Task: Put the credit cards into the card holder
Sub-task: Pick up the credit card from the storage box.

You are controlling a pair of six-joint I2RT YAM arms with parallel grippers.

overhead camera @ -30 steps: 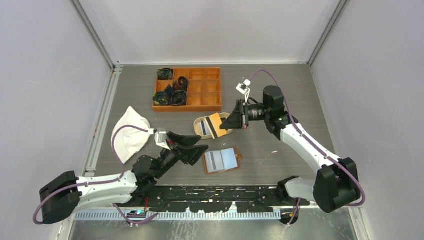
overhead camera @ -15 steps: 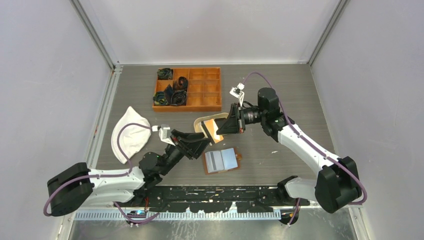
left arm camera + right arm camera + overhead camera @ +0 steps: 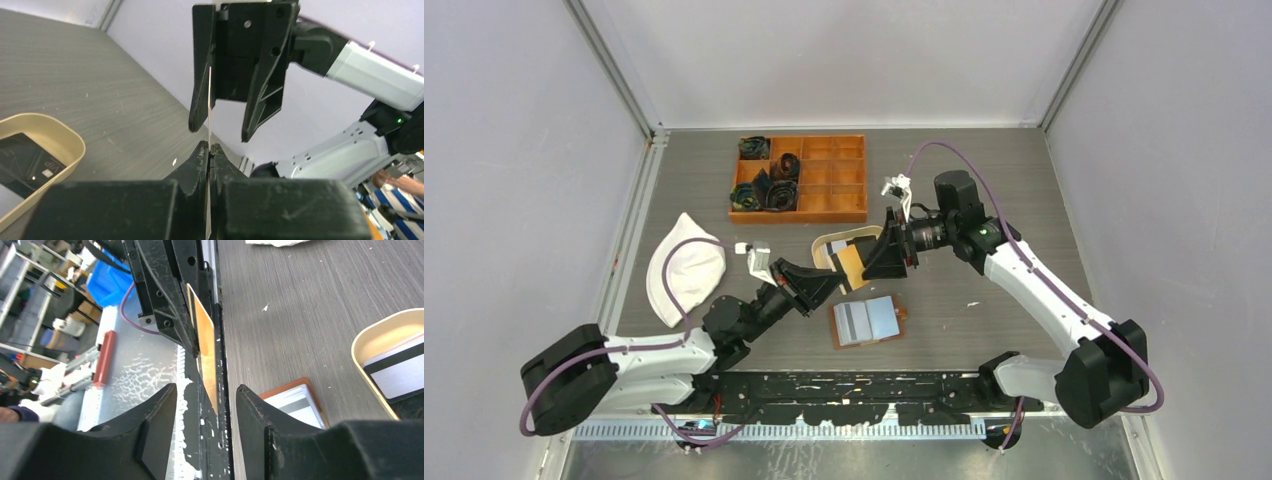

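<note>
A thin golden-orange credit card [image 3: 852, 268] stands on edge in the air between both grippers. My left gripper [image 3: 209, 146] is shut on its lower edge [image 3: 209, 100]. My right gripper [image 3: 206, 387] is open, its fingers [image 3: 202, 65] either side of the card [image 3: 206, 340] without touching it. The card holder [image 3: 834, 337] lies open on the table just below, with a grey and a light blue card in it. In the right wrist view the card holder [image 3: 314, 386] shows past the right finger. More cards [image 3: 400, 370] lie in the beige tray [image 3: 370, 335].
The oval beige tray [image 3: 817, 250] sits right behind the two grippers, a black card [image 3: 25, 160] inside it. An orange compartmented box [image 3: 824, 178] with dark items stands at the back. A white cloth [image 3: 686, 275] lies to the left.
My left gripper moved sideways to the card and shut on it. My right gripper, which carried the card over from the tray, has opened and let go.
</note>
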